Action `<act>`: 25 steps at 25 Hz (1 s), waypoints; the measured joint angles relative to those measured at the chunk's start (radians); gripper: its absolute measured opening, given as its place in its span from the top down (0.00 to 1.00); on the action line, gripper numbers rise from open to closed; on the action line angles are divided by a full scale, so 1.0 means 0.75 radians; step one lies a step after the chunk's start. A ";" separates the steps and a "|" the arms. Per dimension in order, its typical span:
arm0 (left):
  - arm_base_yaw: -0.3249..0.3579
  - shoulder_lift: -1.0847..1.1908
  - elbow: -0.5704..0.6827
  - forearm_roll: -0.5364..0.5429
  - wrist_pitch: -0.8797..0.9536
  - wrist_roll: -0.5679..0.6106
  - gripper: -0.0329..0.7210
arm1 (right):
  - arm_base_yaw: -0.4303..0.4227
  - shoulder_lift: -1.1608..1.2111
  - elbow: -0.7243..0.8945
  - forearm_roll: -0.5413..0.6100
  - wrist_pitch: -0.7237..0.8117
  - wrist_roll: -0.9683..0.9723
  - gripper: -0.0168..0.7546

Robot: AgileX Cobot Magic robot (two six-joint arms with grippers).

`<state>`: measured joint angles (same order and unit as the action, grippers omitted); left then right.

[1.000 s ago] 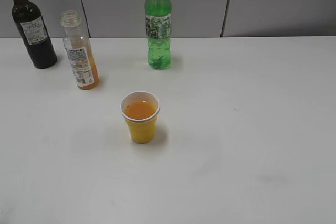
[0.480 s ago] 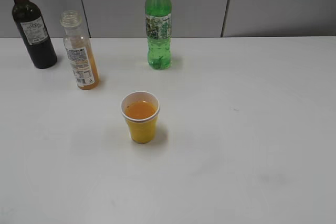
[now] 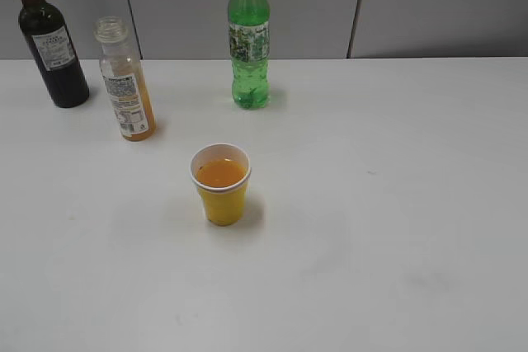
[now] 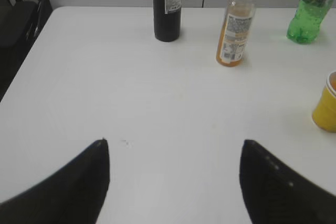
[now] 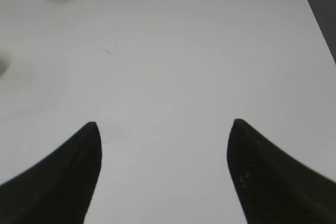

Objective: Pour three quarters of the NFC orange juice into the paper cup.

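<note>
White desk (image 3: 396,204), bare over most of its right half. Far left at the back edge: dark wine bottle (image 3: 51,47), upright, red-capped neck, pale label. Just right of it and slightly nearer: NFC orange juice (image 3: 125,80), upright, capless, clear above, a low band of orange liquid at the bottom, white-and-black label facing the camera. Apart from the wine bottle, not touching. Further right along the back: green bottle (image 3: 249,39), upright, yellow cap, well apart from the juice. In front, between juice and green bottle but nearer the camera: paper cup (image 3: 221,185), yellow, white rim, upright, orange liquid inside reaching well up the wall. Touching nothing.

No arm visible in the exterior view. Left claw (image 4: 173,182): dark fingers (image 4: 79,187) spread wide over bare desk, holding nothing; wine bottle, juice, green bottle and cup edge seen beyond it. Right claw (image 5: 163,171): fingers (image 5: 268,177) likewise spread wide, empty, over bare desk, green bottle's base at far upper left.
</note>
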<state>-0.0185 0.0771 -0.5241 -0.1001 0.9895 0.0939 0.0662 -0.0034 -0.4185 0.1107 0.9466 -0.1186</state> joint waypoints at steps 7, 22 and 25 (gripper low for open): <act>0.000 -0.109 0.001 0.052 0.110 0.000 0.19 | 0.000 0.000 0.000 0.001 0.000 0.000 0.21; -0.143 -0.110 0.028 0.056 0.085 0.000 0.20 | 0.000 0.000 0.000 0.001 -0.001 0.000 0.21; -0.146 -0.110 0.028 0.056 0.085 0.000 0.20 | 0.000 0.000 0.000 0.001 -0.001 0.000 0.21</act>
<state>-0.1278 -0.0057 -0.5034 -0.0578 1.0533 0.0939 0.0662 -0.0034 -0.4185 0.1118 0.9457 -0.1186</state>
